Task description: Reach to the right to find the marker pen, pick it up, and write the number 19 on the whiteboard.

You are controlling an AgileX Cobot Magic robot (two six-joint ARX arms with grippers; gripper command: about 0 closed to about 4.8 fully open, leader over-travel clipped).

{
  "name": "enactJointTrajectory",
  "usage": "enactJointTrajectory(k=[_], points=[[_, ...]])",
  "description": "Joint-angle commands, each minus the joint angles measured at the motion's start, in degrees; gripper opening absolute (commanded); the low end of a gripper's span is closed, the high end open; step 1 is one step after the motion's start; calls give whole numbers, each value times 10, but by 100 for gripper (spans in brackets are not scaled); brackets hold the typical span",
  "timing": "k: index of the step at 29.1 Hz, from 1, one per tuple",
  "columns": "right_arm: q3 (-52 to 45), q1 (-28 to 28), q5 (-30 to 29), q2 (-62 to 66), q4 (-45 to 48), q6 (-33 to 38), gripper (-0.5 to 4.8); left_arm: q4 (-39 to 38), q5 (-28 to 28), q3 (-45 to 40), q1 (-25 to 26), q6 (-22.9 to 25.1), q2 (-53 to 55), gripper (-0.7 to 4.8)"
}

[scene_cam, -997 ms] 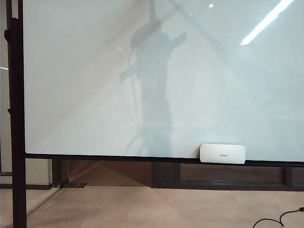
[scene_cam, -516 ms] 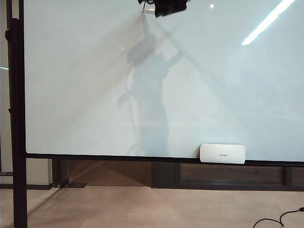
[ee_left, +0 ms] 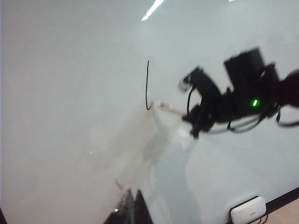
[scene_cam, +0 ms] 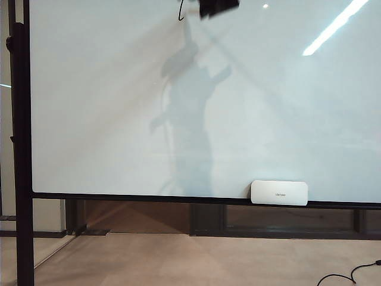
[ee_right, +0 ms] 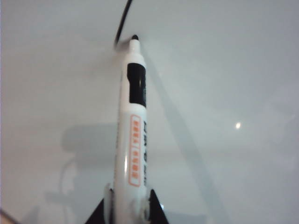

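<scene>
Glossy white fills nearly everything you see: the whiteboard (scene_cam: 119, 107) spans the exterior view inside a thin black frame, with a black stand post (scene_cam: 21, 149) at its left and tan floor below. You can see a ceiling light streak reflected in its upper right and the arm's grey shadow across its middle. On the bottom rail sits a small white eraser block (scene_cam: 278, 192); its tiny print is too small for you to read.

Your right gripper (ee_right: 127, 201) is clamped on the marker pen (ee_right: 132, 126), whose black tip touches the board at the foot of one thin black stroke (ee_left: 147, 85), the only part of the number 19 drawn. The pen's white barrel carries a black band and an orange-framed label, unreadable.

Your left gripper (ee_left: 132, 210) shows only as dark tips facing the board; they are shut, holding nothing
</scene>
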Motion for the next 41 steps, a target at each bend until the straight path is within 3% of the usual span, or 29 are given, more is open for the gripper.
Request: enactJointTrajectory(k=[1,6,13,21,30,41], points=[[6,4,7,-51,45,-15,-2,9,-2,0,0,2,-1,-5],[7,-6,16,-73,92,-44,-3,9,-2,0,0,2,0,-5],[6,-21,18,-73,42,-43,-3,9,-2,0,0,2,0,-5],[6,-21,16,-70,50,-45,-3,6,-2,0,0,2,0,-5],[6,-21,72,-70,41,-45,-3,-1,-2,0,0,2,0,-5],[6,-21,97,-70,49,-44,-3,-2,7,0,0,2,0,-5]])
